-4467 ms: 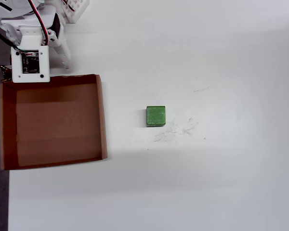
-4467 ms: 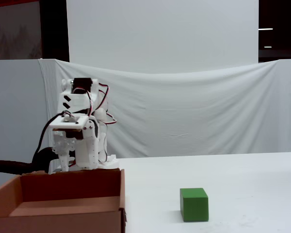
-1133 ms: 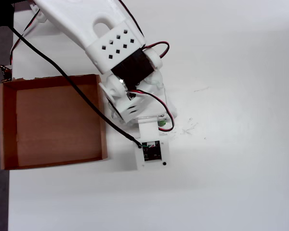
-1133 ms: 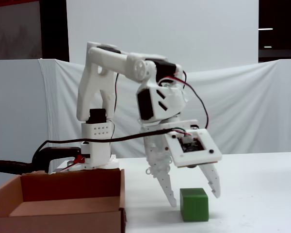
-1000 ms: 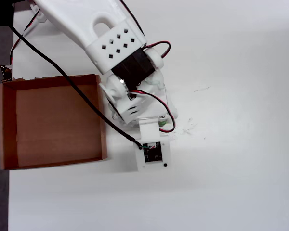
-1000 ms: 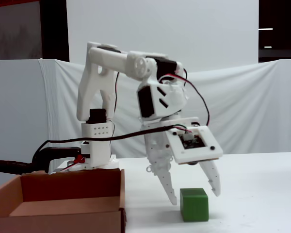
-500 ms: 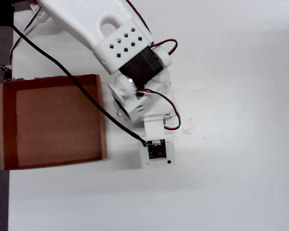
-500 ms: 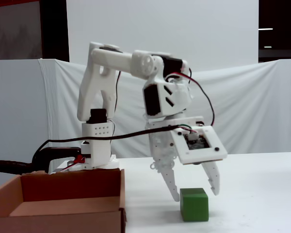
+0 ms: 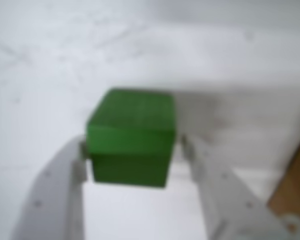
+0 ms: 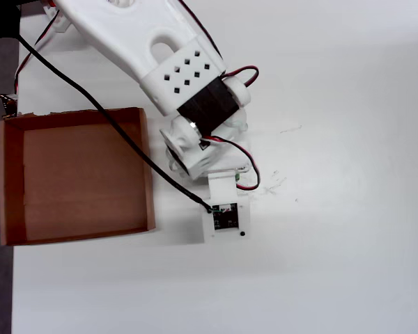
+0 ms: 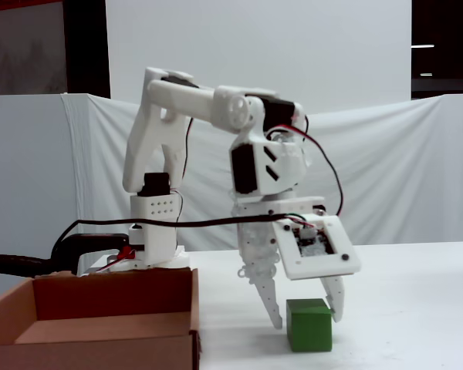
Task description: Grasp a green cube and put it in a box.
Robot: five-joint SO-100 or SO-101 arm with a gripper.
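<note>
My claw (image 9: 132, 150) stands open, its two white fingers (image 9: 60, 185) spread on either side of the green cube (image 9: 131, 142), which fills the middle of the wrist view, a little blurred. The left finger sits right at the cube's left face and the right finger just beside its right face; I cannot tell whether either one touches. In the fixed view the green cube (image 11: 309, 324) rests on the white table (image 11: 417, 308) at the lower middle of the frame, with my claw (image 11: 305, 311) reaching down over it, one fingertip at each side. The box (image 11: 92, 324) sits at the lower left of that view, apart from the cube, its floor bare. In the overhead view my arm (image 10: 174, 69) slants down from the upper left and hides the cube, and the box (image 10: 148, 174) lies at the left of the frame.
</note>
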